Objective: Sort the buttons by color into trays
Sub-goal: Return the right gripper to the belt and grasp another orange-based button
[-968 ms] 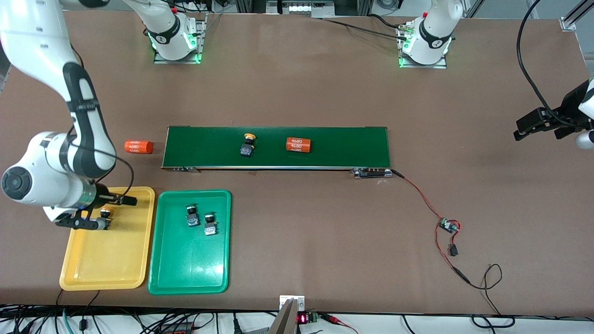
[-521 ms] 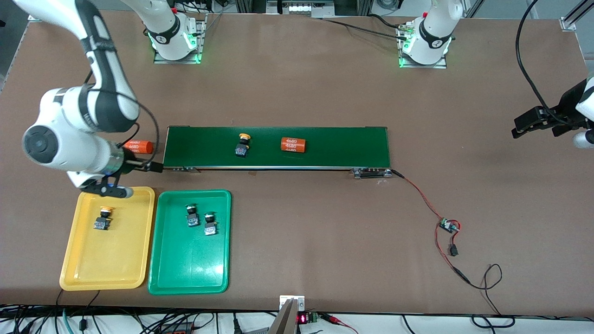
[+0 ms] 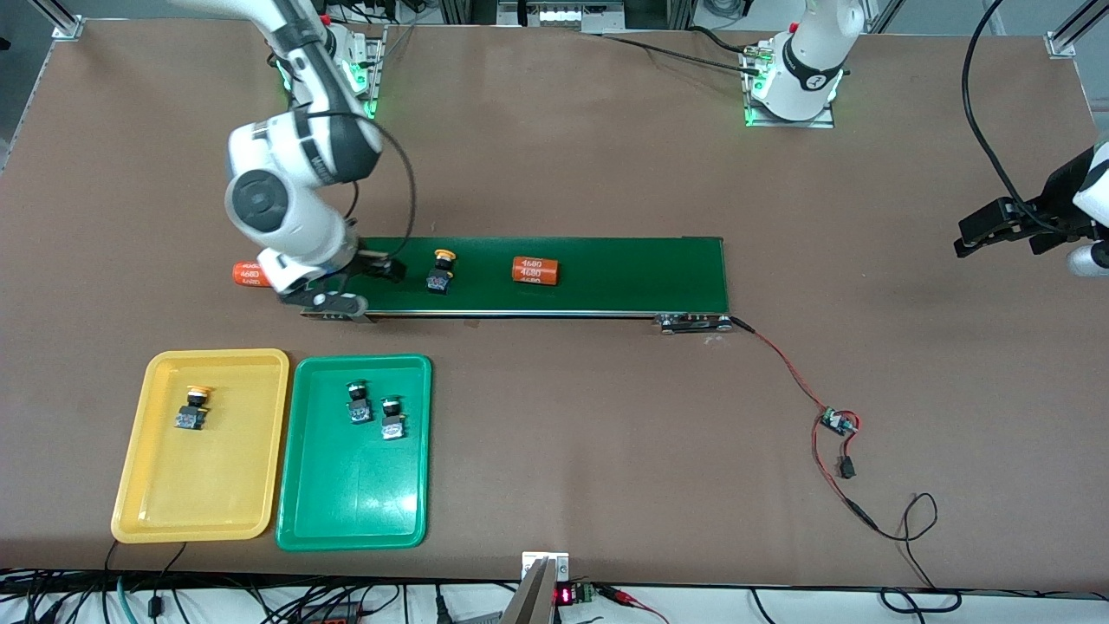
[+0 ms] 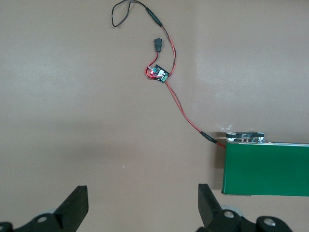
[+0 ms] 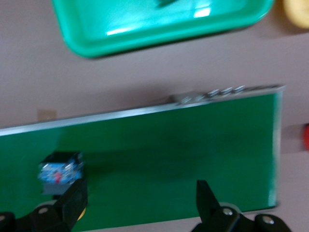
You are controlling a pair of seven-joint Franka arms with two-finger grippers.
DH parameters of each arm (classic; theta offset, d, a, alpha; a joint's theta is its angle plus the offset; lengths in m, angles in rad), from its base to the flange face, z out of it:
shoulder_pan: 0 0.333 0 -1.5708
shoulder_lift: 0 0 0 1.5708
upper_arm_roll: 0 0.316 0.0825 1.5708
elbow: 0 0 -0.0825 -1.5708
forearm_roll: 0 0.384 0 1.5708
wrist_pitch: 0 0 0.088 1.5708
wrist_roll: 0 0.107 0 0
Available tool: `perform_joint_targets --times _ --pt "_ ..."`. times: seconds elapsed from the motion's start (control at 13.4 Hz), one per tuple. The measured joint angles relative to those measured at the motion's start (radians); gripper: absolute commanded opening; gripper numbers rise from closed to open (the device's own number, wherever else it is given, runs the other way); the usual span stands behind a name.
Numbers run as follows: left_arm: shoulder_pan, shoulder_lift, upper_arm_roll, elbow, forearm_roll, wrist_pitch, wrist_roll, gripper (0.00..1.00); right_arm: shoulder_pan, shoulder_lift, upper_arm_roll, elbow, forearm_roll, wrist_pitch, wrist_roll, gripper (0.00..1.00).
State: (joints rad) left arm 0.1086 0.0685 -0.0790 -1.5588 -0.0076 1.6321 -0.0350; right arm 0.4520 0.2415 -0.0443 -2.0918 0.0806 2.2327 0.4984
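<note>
We see the desk (image 3: 554, 156) carrying a long green belt (image 3: 624, 276). Near the front camera at the right arm's end sit the yellow tray (image 3: 201, 494) and, beside it, the green tray (image 3: 353, 494). An orange cylinder (image 3: 535, 269) lies on the belt, another (image 3: 245, 274) on the desk just off the belt's end. Right tool (image 3: 368, 282) hangs over the belt's end, fingers spread wide, empty, next to a yellow button (image 3: 441, 272) on the belt. Left tool (image 3: 1005, 234) waits over the desk at the left arm's end, also wide apart, empty. One yellow button (image 3: 192, 409) lies in the yellow tray, two green buttons (image 3: 359, 404) (image 3: 392, 419) in the green tray.
</note>
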Motion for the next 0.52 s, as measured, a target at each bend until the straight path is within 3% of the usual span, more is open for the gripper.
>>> perform_joint_targets --times 0.37,0.52 --pt "0.000 0.000 0.001 0.000 0.000 -0.001 0.000 1.00 0.058 -0.003 -0.004 -0.035 -0.004 0.058 0.056 1.00" --pt "0.000 0.000 0.001 0.000 0.000 -0.001 -0.001 1.00 0.059 -0.002 -0.005 -0.037 -0.049 0.064 0.056 1.00"
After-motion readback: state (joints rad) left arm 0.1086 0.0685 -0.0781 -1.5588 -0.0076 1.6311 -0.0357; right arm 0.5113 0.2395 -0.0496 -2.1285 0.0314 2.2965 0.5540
